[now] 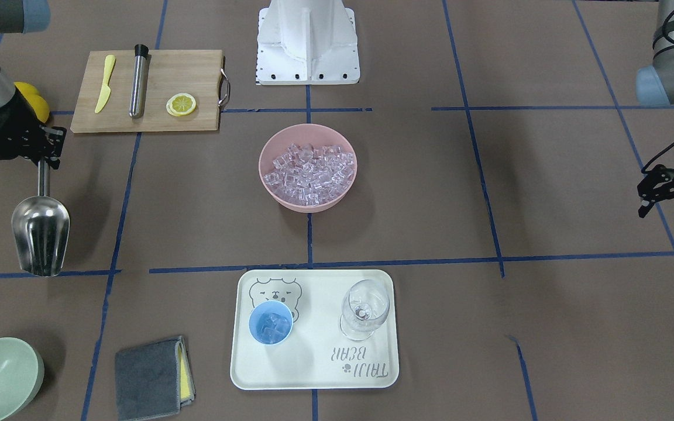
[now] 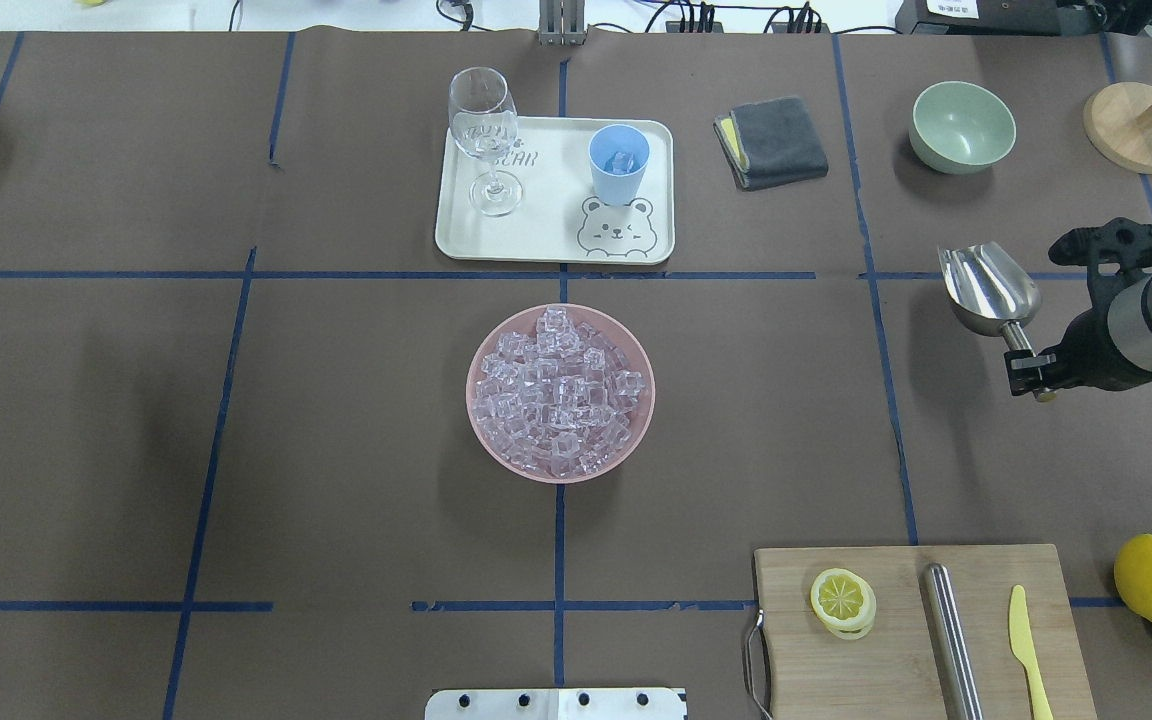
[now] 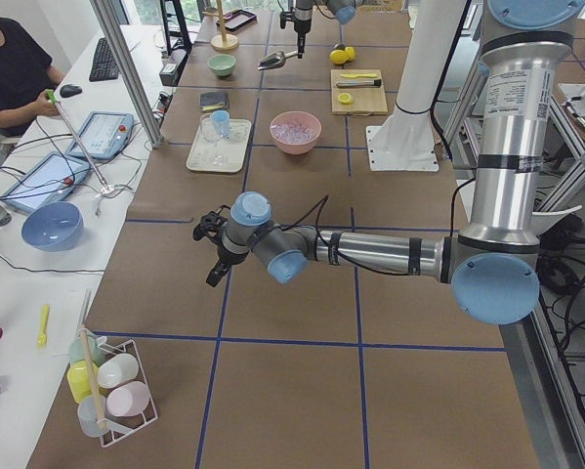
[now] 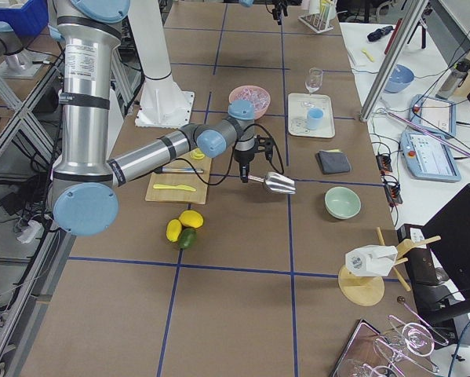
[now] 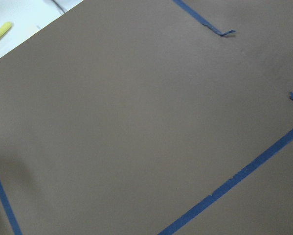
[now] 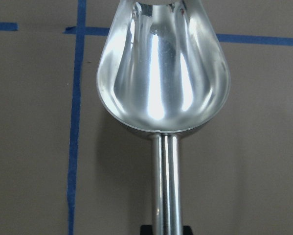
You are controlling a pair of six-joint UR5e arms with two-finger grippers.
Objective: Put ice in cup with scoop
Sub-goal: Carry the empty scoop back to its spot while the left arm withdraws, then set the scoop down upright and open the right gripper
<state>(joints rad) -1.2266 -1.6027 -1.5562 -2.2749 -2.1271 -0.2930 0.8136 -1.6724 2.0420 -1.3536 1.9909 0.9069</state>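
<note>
The right pincer [image 1: 43, 156] is clenched on the handle of the empty scoop [image 1: 40, 234], held over the bench [image 1: 196, 204] well apart from the bowl [image 1: 308, 203] of ice [image 1: 309, 169]. The left pincer [image 1: 673, 211] hangs released and empty. The cup [image 1: 271, 323], with some ice in it, stands on the tray [image 1: 313, 368].

a brown surface [image 1: 547, 193] gridded with blue tape [image 1: 196, 269]; alongside, a white desk [image 3: 9, 293] holds tablets [image 3: 102, 134] and a keyboard [image 3: 104, 59].

Shiny steel scoop [image 1: 40, 234] is empty, gripped by its thin handle in the right tool [image 1: 44, 155], trough pointing straight out from it, off the worktop [image 1: 196, 222]. Ice [image 1: 309, 169] is a heap of clear pinkish cubes well away from that tool. Light-blue cup [image 1: 271, 323] stands upright, also well away, with a few cubes inside.
</note>
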